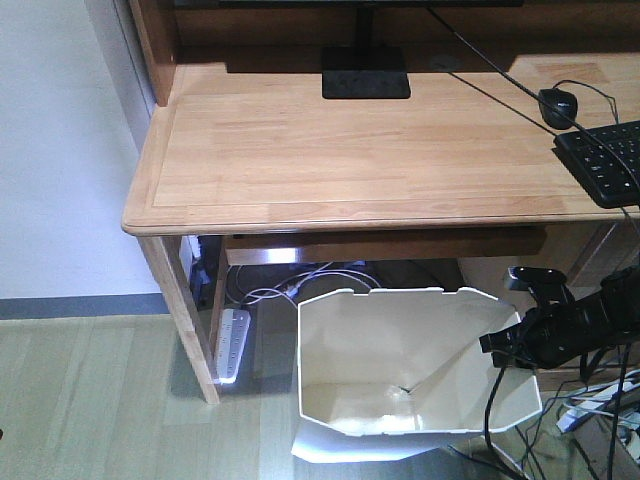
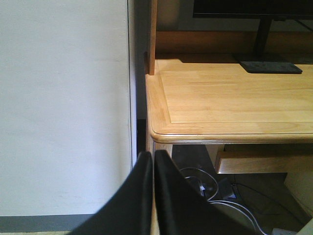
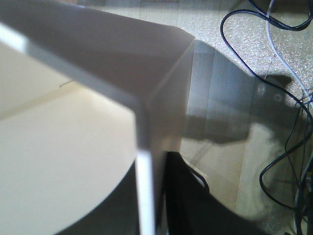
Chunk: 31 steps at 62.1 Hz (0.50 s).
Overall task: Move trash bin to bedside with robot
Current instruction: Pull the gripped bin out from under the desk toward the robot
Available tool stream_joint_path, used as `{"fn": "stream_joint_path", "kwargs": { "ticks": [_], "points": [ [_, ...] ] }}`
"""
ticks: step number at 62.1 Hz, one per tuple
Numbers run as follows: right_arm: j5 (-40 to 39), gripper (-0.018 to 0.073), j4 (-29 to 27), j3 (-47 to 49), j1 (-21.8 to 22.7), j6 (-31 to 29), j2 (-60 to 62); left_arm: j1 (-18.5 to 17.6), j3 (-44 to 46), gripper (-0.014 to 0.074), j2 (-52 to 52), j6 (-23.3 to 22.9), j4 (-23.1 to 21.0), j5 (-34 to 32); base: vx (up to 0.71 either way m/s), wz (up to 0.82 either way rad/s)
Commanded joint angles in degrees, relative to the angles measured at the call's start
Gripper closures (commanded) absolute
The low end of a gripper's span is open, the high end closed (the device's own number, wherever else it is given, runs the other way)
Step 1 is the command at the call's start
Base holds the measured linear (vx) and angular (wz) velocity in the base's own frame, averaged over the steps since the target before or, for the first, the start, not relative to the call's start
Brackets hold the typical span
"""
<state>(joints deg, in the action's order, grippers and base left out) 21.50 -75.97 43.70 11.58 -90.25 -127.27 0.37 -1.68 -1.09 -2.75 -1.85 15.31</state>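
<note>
The white trash bin with an angular rim and cream inside stands on the floor below the desk's front edge. My right gripper is shut on the bin's right rim. In the right wrist view the bin wall fills the left, with the rim pinched between my gripper's black fingers, one inside, one outside. My left gripper is shut and empty, held in the air before the desk's left corner. The bed is out of view.
A light wooden desk bears a monitor stand, a mouse and a keyboard. A power strip and loose cables lie under it. More cables trail on the floor at the right. A white wall stands at the left.
</note>
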Motion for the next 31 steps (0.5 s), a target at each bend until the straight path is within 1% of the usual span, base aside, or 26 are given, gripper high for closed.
{"fn": "stream_joint_path", "kwargs": {
  "ticks": [1,31],
  "points": [
    [10.73,0.0565,-2.07,0.40,0.18,-0.31,3.79,-0.19,-1.65,0.0602,-0.56,-0.46,-0.63,-4.22,0.00,0.00],
    [10.73,0.0565,-2.01,0.40,0.18,-0.31,3.79,-0.19,-1.65,0.0602,-0.56,-0.46,-0.63,-4.22,0.00,0.00]
  ]
}}
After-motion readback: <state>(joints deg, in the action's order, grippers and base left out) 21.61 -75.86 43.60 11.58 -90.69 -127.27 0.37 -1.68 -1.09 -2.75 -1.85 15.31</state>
